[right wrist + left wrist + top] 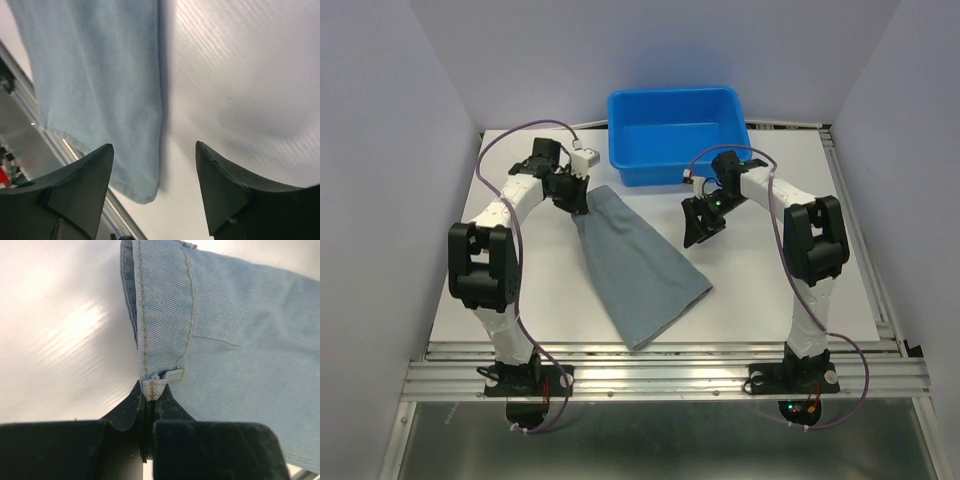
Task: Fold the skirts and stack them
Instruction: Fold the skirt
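One grey-blue denim skirt lies folded lengthwise on the white table, narrow waistband end at the back left, wide hem toward the front. My left gripper is shut on the waistband corner; the left wrist view shows the skirt with yellow stitching and a belt loop pinched between the fingers. My right gripper is open and empty, hovering just right of the skirt's right edge. In the right wrist view the skirt lies ahead and left of the spread fingertips.
A bright blue plastic tub stands at the back centre, just behind the right arm. The table's front edge meets an aluminium rail. Purple-white walls close in on both sides.
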Controlling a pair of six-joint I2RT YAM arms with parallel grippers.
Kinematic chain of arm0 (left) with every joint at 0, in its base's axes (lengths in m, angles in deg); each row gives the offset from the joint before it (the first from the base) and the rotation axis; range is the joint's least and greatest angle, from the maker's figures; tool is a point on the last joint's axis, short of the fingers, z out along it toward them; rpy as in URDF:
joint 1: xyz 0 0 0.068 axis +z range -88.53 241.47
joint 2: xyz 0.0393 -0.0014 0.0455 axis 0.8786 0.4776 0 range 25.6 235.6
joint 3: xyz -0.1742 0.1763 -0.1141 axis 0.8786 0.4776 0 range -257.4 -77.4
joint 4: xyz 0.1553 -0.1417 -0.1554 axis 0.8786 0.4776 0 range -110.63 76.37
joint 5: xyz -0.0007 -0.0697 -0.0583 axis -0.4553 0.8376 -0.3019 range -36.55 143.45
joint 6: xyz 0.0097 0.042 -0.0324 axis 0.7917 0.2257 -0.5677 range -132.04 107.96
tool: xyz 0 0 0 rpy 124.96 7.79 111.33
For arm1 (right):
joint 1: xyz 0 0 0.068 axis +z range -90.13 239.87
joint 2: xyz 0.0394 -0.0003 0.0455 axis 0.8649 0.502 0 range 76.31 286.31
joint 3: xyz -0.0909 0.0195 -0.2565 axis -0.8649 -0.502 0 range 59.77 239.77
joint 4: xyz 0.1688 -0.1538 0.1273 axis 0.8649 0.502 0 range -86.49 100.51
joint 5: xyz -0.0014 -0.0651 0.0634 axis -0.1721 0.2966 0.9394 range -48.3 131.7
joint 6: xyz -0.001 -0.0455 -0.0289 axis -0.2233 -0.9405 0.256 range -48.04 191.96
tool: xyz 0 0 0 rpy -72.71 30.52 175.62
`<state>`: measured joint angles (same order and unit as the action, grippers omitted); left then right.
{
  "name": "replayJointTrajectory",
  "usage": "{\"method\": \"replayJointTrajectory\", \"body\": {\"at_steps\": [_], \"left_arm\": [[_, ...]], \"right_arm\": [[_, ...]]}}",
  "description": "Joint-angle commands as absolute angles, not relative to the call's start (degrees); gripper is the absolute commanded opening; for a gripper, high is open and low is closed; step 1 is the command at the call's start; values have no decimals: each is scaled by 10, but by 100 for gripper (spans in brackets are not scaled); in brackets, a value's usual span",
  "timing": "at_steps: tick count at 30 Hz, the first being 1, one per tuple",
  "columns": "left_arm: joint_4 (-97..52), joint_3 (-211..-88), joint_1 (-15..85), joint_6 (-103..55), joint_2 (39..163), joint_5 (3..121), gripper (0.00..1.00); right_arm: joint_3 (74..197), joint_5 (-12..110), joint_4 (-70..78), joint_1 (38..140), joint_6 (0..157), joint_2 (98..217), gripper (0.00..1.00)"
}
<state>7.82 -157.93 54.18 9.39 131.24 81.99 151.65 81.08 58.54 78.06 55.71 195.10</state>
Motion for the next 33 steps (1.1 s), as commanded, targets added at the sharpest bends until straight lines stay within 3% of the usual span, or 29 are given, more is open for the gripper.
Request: {"method": "replayJointTrajectory", "body": {"at_steps": [1,13,18,24,33], "left_arm": [[49,-1569,488,114,1230,739,0],[-33,-1429,329,134,1092,550,0],[-52,-1401,276,133,1057,511,0],[-56,-1373,208,133,1010,490,0],[-43,-1340,43,76,1028,501,0]], "right_arm": [[1533,914,613,774,568,1916,70],[1448,1111,580,789,598,1972,53],[1423,1074,475,826,693,1997,46],[1399,968,387,833,774,2052,23],[1365,920,344,833,815,2049,1]]}}
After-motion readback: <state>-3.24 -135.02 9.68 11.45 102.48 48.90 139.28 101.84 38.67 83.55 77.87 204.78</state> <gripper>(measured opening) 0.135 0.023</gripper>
